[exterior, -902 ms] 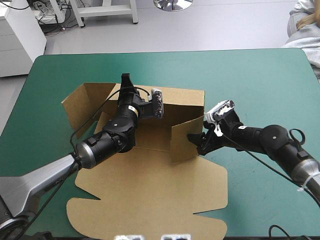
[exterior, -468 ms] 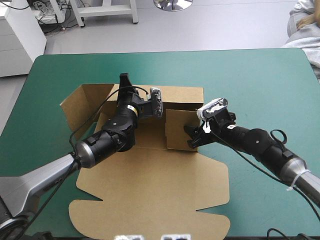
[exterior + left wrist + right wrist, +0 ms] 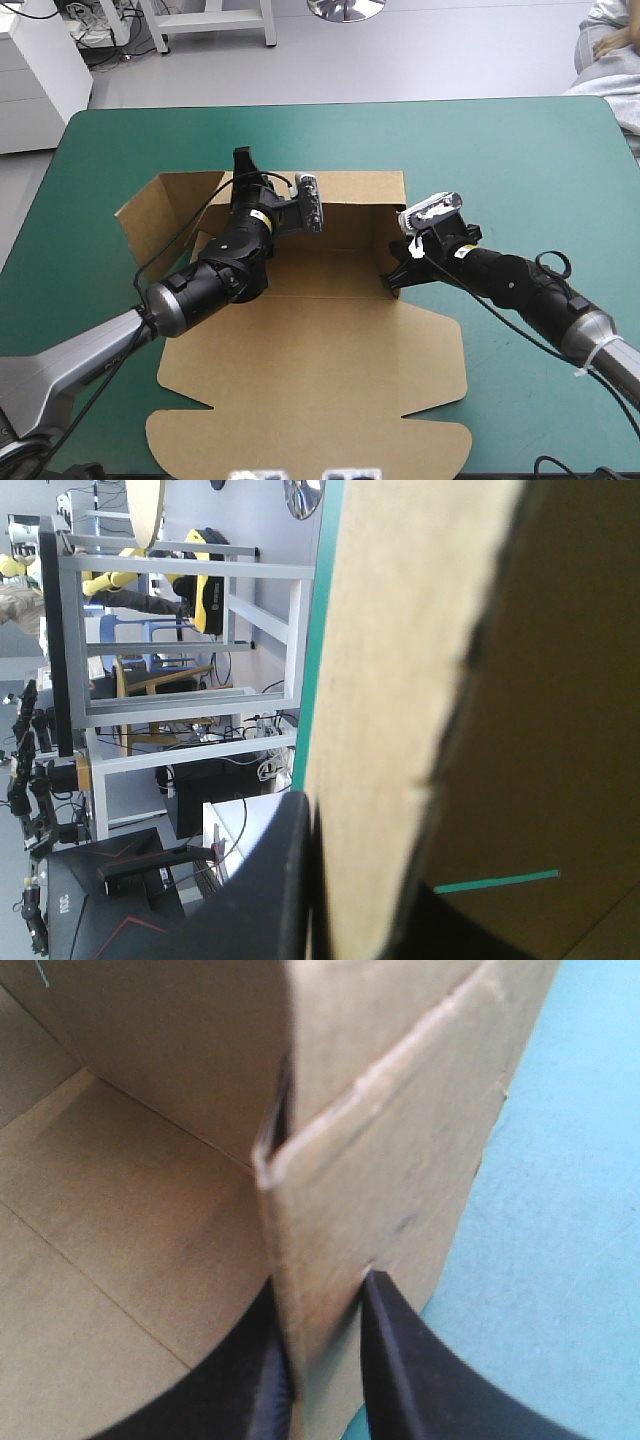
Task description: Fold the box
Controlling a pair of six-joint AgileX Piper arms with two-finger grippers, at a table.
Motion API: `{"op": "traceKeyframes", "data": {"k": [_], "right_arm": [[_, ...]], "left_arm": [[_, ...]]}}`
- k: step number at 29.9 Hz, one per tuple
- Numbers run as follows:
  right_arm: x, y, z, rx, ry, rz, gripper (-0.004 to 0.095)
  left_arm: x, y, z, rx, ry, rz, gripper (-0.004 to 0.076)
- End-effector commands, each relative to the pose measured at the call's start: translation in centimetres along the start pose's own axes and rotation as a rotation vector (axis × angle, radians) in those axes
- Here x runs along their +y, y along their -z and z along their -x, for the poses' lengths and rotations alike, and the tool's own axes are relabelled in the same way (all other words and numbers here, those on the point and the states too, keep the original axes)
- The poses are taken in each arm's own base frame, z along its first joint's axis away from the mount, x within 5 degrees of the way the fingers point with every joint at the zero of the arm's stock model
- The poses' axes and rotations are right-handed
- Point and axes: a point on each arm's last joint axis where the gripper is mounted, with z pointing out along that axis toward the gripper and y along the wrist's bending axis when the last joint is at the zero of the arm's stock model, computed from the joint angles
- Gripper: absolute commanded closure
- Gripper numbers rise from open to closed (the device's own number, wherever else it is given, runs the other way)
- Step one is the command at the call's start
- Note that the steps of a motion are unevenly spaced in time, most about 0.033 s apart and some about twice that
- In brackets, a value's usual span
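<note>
At the centre of the high view, on the teal-green table cover, the brown cut-board box stands half raised. Its rear wall is upright, and its scalloped lid lies flat toward the lower edge. The left gripper pinches the rear wall's upper left stretch. The right gripper clamps the upright right side wall between its 2 black fingers. Pale grey floor fills the top of the frame.

We note bright, even light from above on the tabletop. The box throws only faint, short shadows. In the left wrist view, one face is lit and the other lies in deep shade.
</note>
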Motion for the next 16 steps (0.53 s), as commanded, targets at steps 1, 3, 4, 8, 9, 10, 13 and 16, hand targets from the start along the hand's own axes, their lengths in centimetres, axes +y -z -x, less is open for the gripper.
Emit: {"op": "traceKeyframes", "data": {"k": [1,3,4,8,9,10,13,16], "right_arm": [[0.0,1.3,2.6,-0.097,0.031,-0.013,0.0889],[0.0,1.4,2.8,-0.1,0.037,-0.013,0.0927],[0.0,1.4,2.8,-0.102,0.034,-0.014,0.0926],[0.0,1.3,2.8,-0.103,0.038,-0.019,0.0927],[-0.1,1.3,2.9,-0.107,0.03,-0.021,0.0927],[-0.1,1.3,2.9,-0.108,0.025,-0.022,0.0927],[-0.3,1.3,2.9,-0.109,0.009,-0.036,0.0927],[-0.9,1.4,2.9,-0.114,-0.005,-0.059,0.0927]], "left_arm": [[1.6,1.9,1.0,-0.104,0.053,0.037,0.071],[1.5,2.5,1.5,-0.131,0.044,0.033,0.0698],[1.5,2.9,1.7,-0.147,0.041,0.035,0.0673],[1.9,4.6,2.5,-0.226,0.046,0.051,0.047],[2.0,5.0,2.6,-0.239,0.048,0.055,0.0402],[2.1,5.3,2.6,-0.249,0.051,0.059,0.0349],[2.4,6.2,2.6,-0.26,0.062,0.067,0.0202],[2.6,7.3,2.5,-0.27,0.073,0.074,0.0171]]}}
